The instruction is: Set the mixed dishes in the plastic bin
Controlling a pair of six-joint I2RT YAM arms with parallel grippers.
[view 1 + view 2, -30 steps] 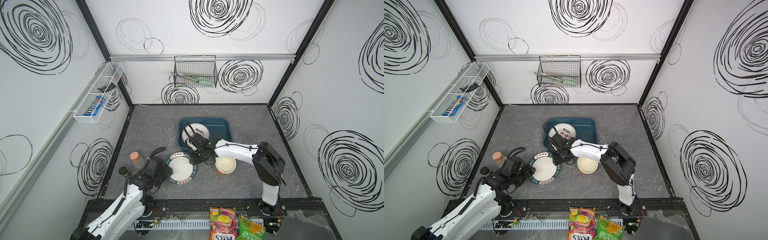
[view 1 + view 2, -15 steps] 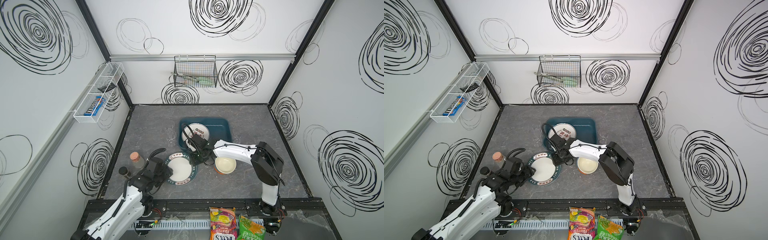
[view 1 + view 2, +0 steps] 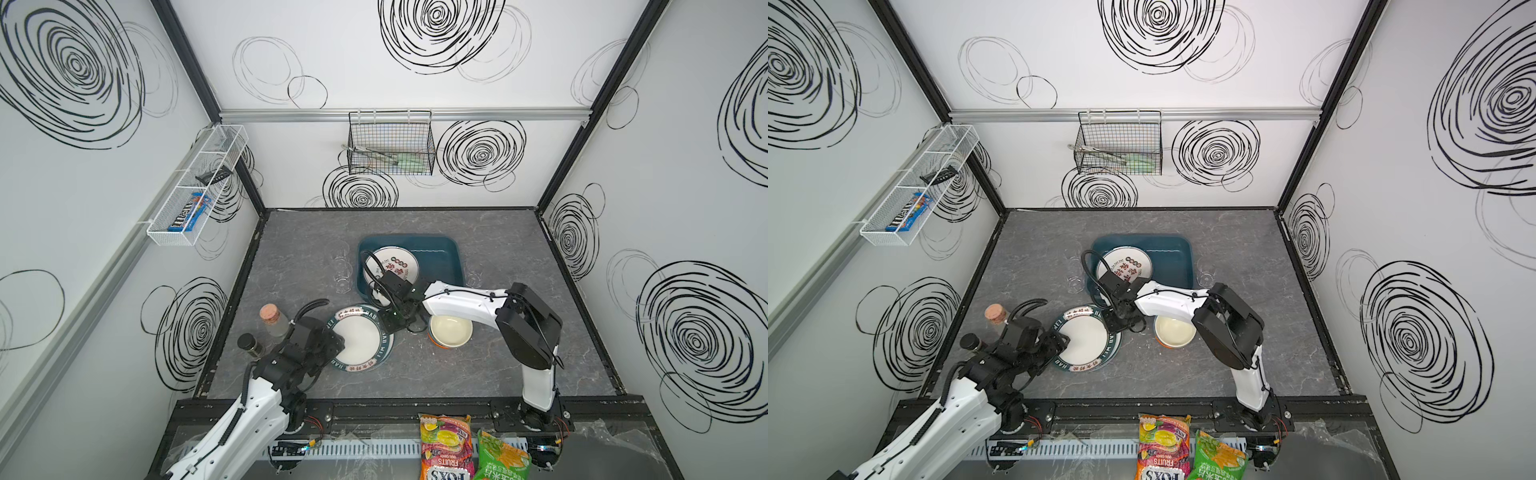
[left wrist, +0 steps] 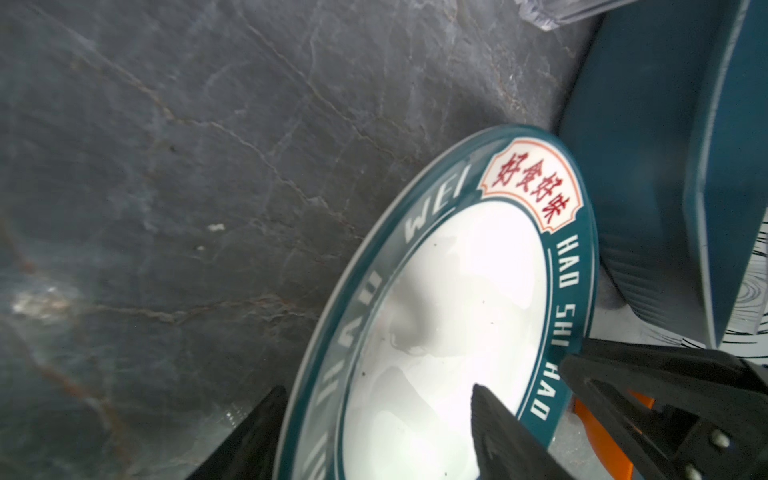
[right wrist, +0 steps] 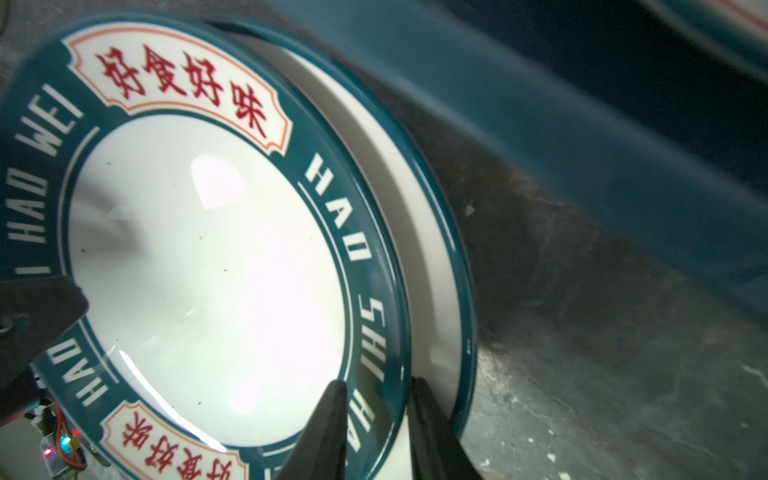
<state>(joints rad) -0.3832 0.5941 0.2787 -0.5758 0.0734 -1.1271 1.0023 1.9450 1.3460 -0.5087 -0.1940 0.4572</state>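
Compared with a second ago, you will see that the right arm (image 3: 465,303) has edged leftward in both top views. The upper teal-rimmed plate has shifted left too; the bowls and bin lie where they lay.

The tabletop (image 3: 316,249) carries the plastic bin (image 3: 436,253) at its centre. One white plate (image 3: 395,262) with Chinese characters is already inside, at the bin's left end. The teal-rimmed plate (image 3: 359,338) lies outside, just beside the bin's near wall. In the right wrist view it sits tilted atop a second plate (image 5: 440,266) of the same kind.

The right gripper (image 5: 376,386) is narrowed onto the upper plate's rim and pinches it, with one finger above and one beneath. The left gripper (image 4: 379,387) stands spread across the opposite rim — one finger over the white centre, one outside the edge — and holds nothing.

Note what crowds the work:
- A cream bowl (image 3: 451,330) nested in an orange bowl (image 3: 434,343) sits just right of the right gripper.
- Clear tumblers (image 3: 341,270) flank the bin's left wall.
- A further tumbler (image 3: 473,274) stands at the bin's right.
- The cork-stoppered jar (image 3: 272,318) and the dark-lidded jar (image 3: 249,345) stand close beside the left arm (image 3: 257,407).
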